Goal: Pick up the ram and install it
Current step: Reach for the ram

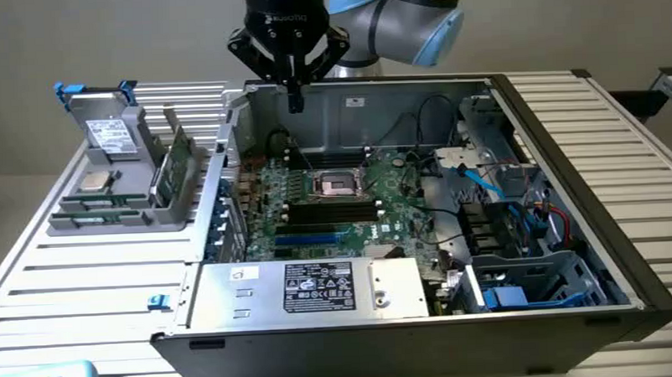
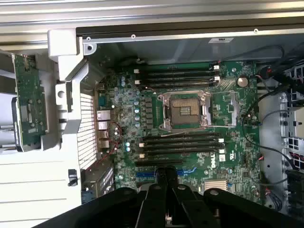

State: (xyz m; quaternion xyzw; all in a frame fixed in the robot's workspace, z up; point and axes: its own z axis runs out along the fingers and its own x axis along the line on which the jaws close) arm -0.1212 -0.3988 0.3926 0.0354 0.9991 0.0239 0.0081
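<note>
Gripper [image 1: 296, 102] closed, empty, above the motherboard [image 1: 395, 213]

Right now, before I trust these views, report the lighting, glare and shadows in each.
Exterior view: soft, even light; the motherboard sits in shade inside the case, with no hard glare. Wrist view: the table slats are brightly lit, the motherboard is evenly lit, and the gripper is a dark silhouette.

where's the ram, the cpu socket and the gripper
ram [image 1: 180, 167], exterior view, middle of the green stick standing in the holder
cpu socket [image 1: 338, 183], exterior view, centre of the socket
gripper [image 1: 296, 106], exterior view, between its fingertips
</note>
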